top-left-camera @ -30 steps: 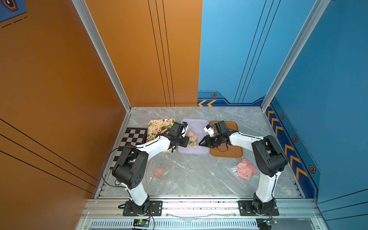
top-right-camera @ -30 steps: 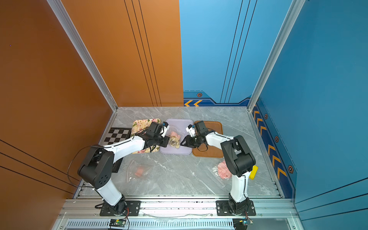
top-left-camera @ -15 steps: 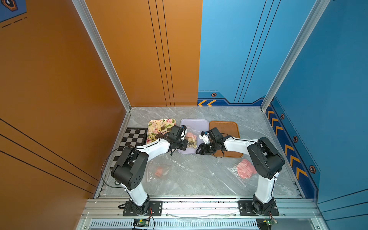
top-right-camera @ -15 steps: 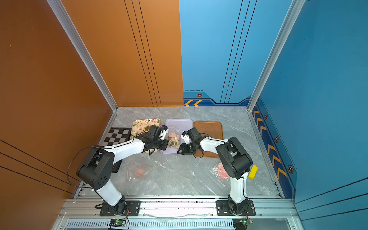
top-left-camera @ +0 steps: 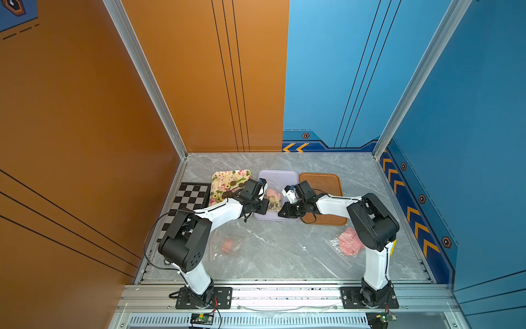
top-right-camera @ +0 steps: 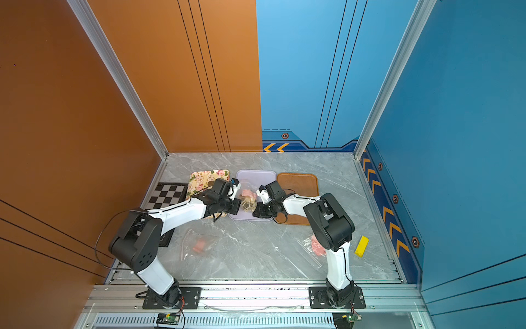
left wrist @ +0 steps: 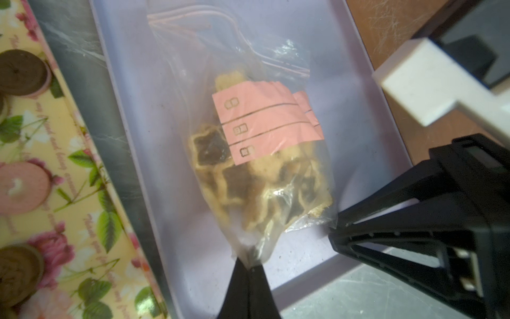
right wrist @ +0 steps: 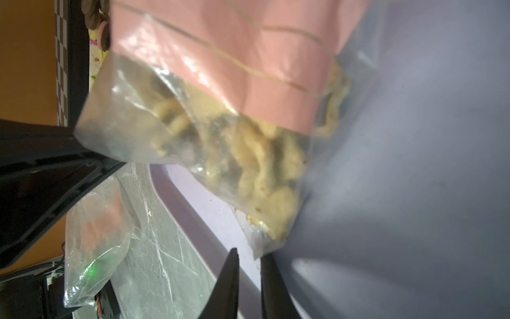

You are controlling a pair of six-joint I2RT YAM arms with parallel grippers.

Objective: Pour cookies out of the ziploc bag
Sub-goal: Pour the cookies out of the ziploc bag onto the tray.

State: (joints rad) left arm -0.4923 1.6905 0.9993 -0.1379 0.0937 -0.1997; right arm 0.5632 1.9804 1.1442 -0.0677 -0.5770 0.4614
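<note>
The clear ziploc bag [left wrist: 262, 165] with a pink label hangs tilted over the lilac tray [left wrist: 165, 138], its zip end low on the tray. Cream and dark cookies [left wrist: 209, 149] are bunched inside it. My left gripper [left wrist: 249, 266] is shut on one bottom corner of the bag. My right gripper [right wrist: 249, 254] is at the other bottom corner, its jaws a narrow gap apart. That corner touches one fingertip [right wrist: 266, 259] and nothing shows between the jaws. Both top views show the bag [top-left-camera: 273, 199] [top-right-camera: 248, 200] between the left gripper [top-left-camera: 267, 205] and the right gripper [top-left-camera: 281, 212].
A floral tray [top-left-camera: 227, 178] with round cookies lies left of the lilac tray [top-left-camera: 277, 173], a wooden tray [top-left-camera: 327, 182] right of it. A chessboard [top-left-camera: 190, 193] is far left. Two more bags [top-left-camera: 227, 245] [top-left-camera: 348, 242] lie near the front. A yellow block [top-right-camera: 361, 246] sits front right.
My right gripper came down and toward the front to the bag's free bottom corner and its jaws narrowed. My left gripper, holding the bag, shifted slightly toward the front.
</note>
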